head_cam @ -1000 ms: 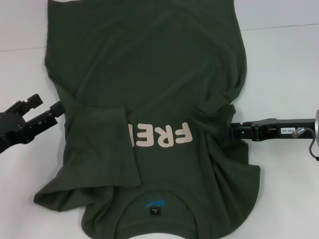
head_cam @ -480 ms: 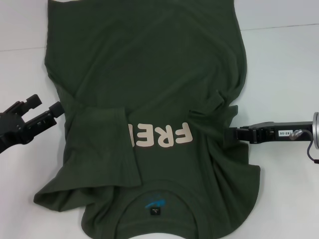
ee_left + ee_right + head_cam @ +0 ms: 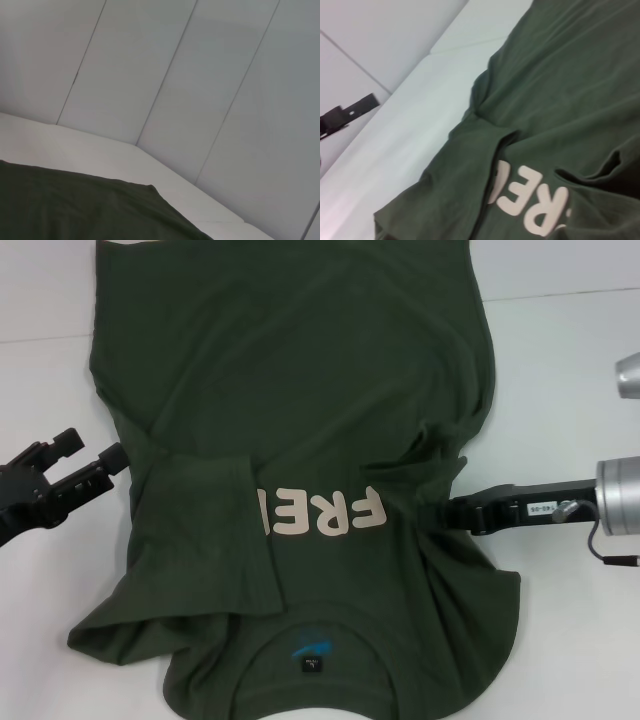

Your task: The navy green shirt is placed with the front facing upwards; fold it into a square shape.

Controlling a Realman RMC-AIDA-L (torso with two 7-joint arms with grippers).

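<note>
1. shirt: the navy green shirt [image 3: 300, 440] lies spread on the white table [image 3: 560, 390], front up, collar toward me at the near edge and hem at the far side.
2. pale "fre" lettering [image 3: 322, 512] reads upside down from my head camera; the last letter is hidden under the folded cloth.
3. i see the left sleeve [image 3: 195, 530] folded inward over the chest, its edge covering the end of the lettering.
4. blue neck print [image 3: 310, 648] and a small dark tag show inside the collar.
5. left gripper [image 3: 95, 465] hovers above the table just beside the shirt's left edge, fingers [image 3: 70, 443] spread apart with nothing between them.
6. right gripper [image 3: 448, 512] reaches in from the right, its tip against bunched cloth just beside the lettering. its fingers are closed on the fabric.
7. cloth around that tip is puckered into a raised ridge.
8. left wrist camera shows only a dark corner of shirt, table and wall panels [image 3: 200, 75].
</note>
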